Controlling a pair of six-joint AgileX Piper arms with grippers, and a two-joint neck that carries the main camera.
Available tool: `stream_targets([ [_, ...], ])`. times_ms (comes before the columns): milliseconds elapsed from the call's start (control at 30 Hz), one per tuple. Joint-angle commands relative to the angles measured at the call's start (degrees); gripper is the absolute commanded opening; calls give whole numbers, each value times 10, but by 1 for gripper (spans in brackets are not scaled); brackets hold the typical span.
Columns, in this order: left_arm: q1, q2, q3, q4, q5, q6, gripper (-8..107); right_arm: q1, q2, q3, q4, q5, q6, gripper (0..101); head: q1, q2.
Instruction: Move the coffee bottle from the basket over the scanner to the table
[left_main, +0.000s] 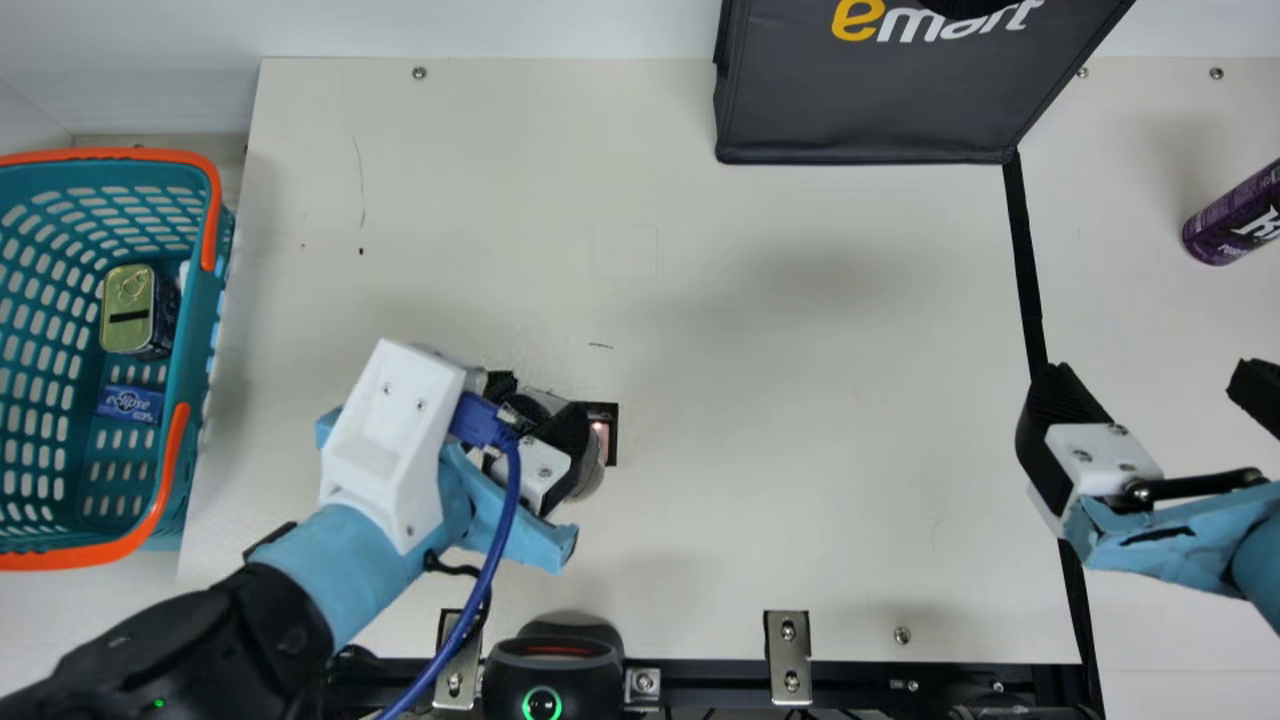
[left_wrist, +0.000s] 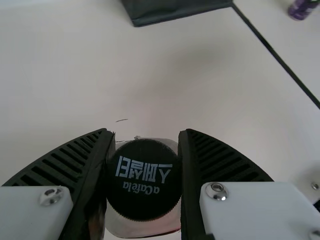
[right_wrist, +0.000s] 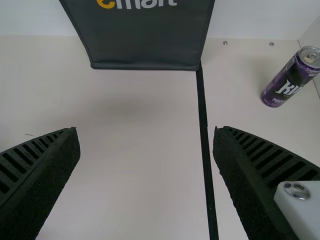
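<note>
In the main view the basket (left_main: 178, 330) is cut off by the left edge; inside it, a tin (left_main: 125, 310) and a small blue box (left_main: 130, 403) can be made out, and something pale is mostly hidden behind the tin. The left arm is stretched in from the lower left corner, slanting toward the upper right, with the left hand (left_main: 535, 408) held above the table (left_main: 800, 400). The coffee bottle (left_main: 592, 478) is gripped between its fingers and largely covered by them; its black cap (left_wrist: 143, 180) is seen squarely in the left wrist view. A dark-rimmed window (left_main: 611, 445) is partly covered just beside the bottle. The black device (left_main: 550, 675) is cut off by the lower edge, the dark bag (left_main: 870, 100) by the upper. At the right, the right hand (left_main: 1150, 385) is spread wide, pointed toward the bag's side and partly cropped, near the purple can (left_main: 1225, 225), also cropped there.
</note>
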Motion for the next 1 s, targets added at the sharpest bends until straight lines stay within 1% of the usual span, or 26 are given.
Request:
stream_targets([
  [0, 19, -6, 10, -75, -52, 135, -8, 0, 0, 0, 0, 0, 0, 95, -17, 1],
  [133, 40, -14, 24, -158, -81, 251, -8, 0, 0, 0, 0, 0, 0, 95, -17, 1],
  [333, 69, -25, 25, -272, -84, 417, -8, 0, 0, 0, 0, 0, 0, 95, -17, 1],
  [600, 134, -32, 6, -405, -47, 633, -8, 0, 0, 0, 0, 0, 0, 95, -17, 1],
  [967, 245, -22, -17, -571, 29, 914, -8, 0, 0, 0, 0, 0, 0, 95, -17, 1],
])
